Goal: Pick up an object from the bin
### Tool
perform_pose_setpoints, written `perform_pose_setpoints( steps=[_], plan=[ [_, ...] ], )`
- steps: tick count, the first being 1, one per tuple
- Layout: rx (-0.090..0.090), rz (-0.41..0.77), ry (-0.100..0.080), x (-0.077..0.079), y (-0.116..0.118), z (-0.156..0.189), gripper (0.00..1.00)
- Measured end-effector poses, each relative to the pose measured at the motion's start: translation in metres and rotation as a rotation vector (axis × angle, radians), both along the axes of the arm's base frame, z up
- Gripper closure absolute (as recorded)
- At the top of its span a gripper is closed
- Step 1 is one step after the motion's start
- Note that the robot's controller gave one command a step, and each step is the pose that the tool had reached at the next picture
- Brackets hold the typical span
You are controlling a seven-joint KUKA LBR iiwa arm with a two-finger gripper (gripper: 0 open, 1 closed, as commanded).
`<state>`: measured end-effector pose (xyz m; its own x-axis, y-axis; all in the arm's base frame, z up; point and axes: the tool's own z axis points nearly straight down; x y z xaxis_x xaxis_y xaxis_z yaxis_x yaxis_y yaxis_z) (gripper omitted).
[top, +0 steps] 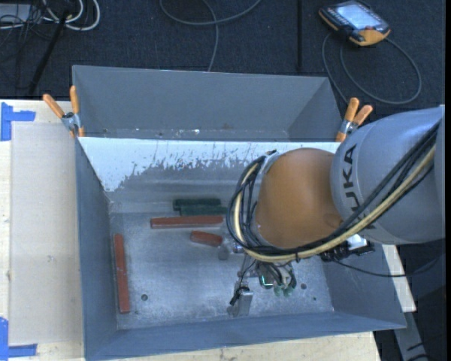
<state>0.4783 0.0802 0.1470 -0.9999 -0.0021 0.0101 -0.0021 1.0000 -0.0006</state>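
Nothing is picked yet, as far as I can see. The likeliest thing to be picked is the short red-brown stick (207,238), which lies flat near the middle of the bin (210,111) floor. It is the piece nearest the gripper (244,298), sitting at about eleven o'clock from it but clearly apart. The gripper hangs low over bare metal at roughly five o'clock on the floor. It points straight down, which suits a grab from above on things that lie flat. I see nothing held under it, and I cannot tell whether its fingers are spread or pressed together, since the wrist hides most of them.

Just beyond the short stick, toward twelve o'clock, a longer red-brown bar (186,221) lies crosswise. A dark green block (197,204) lies right behind it at the foot of the sloping far wall. They look as if they slid down and came to rest there.

Well apart from these, at nine o'clock, another long red-brown bar (120,273) lies lengthwise along the foot of the left wall. That spot looks awkward to me, as the slope would leave little room on that side.

The orange cover (297,198) and a loop of cables (244,201) ride above the gripper on the grey arm (391,186), which reaches in from three o'clock.
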Motion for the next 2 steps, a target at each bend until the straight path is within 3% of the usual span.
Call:
perform_pose_setpoints(
  steps=[1, 2],
  plan=[
    [0.001, -0.003, -0.008, 0.002, 0.000, 0.004, 0.00],
    [0.001, 0.014, -0.011, 0.084, -0.031, -0.003, 0.00]
  ],
)
